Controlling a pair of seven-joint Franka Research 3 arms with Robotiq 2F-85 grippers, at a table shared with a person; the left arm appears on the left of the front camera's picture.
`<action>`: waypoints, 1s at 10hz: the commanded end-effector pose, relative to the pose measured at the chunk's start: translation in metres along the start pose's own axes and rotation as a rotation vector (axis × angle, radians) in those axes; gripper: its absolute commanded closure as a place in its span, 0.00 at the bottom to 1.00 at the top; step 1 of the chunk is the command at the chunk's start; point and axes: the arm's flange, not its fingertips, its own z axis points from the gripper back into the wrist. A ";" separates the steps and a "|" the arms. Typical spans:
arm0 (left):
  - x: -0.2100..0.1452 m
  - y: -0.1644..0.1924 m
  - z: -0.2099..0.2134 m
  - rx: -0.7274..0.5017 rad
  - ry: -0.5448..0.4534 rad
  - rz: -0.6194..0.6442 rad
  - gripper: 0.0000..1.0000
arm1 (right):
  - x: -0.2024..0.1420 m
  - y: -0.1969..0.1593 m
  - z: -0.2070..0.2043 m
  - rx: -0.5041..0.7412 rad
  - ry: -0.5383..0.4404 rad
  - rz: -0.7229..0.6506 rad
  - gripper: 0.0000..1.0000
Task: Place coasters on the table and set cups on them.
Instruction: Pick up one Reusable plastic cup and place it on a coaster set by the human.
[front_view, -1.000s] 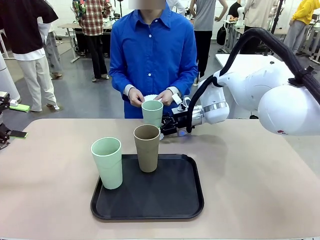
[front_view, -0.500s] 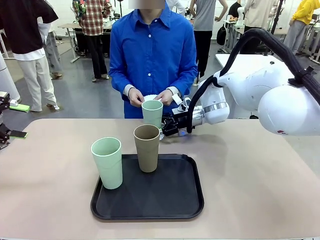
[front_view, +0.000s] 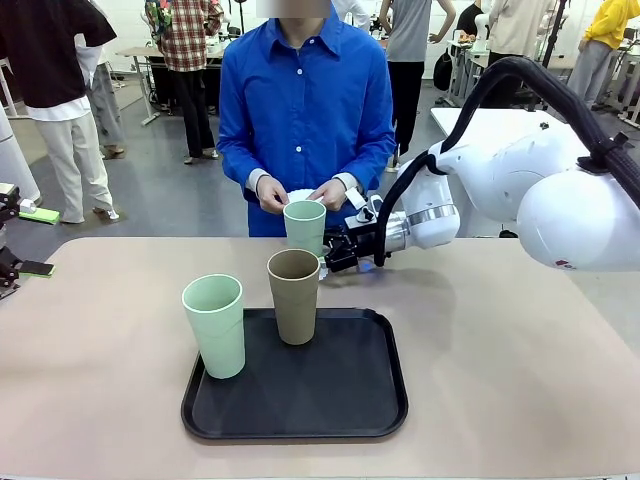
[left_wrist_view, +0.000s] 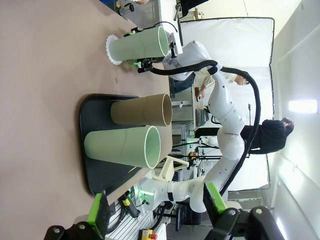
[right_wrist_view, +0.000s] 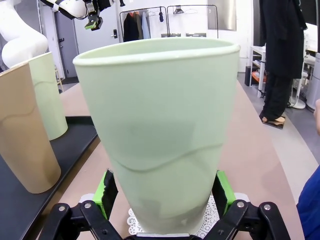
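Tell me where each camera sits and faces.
Front view: fixed on the robot's side, looking across the beige matte table at a person in a blue shirt; white right arm enters from the right.
Left wrist view: rolled sideways, looking over the table at the black rounded tray; open left gripper at the bottom edge.
Right wrist view: low, close on the far pale mint tapered cup on a white lacy coaster, right gripper pads flanking it.
Shared: all three show that cup.

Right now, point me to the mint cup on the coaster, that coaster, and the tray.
mint cup on the coaster (right_wrist_view: 160, 125), right wrist view, middle of its wall.
coaster (left_wrist_view: 112, 38), left wrist view, lacy edge beside the cup's base.
tray (front_view: 350, 395), front view, bare floor.
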 end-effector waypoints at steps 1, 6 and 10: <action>0.000 0.000 0.001 -0.014 -0.005 -0.008 0.00 | 0.001 -0.009 0.003 0.036 -0.004 -0.022 0.00; 0.000 0.000 0.001 -0.014 -0.005 -0.008 0.00 | 0.002 -0.011 0.009 0.058 -0.014 -0.041 0.00; 0.000 0.000 0.001 -0.014 -0.005 -0.008 0.00 | 0.004 -0.011 0.019 0.052 -0.020 -0.044 0.00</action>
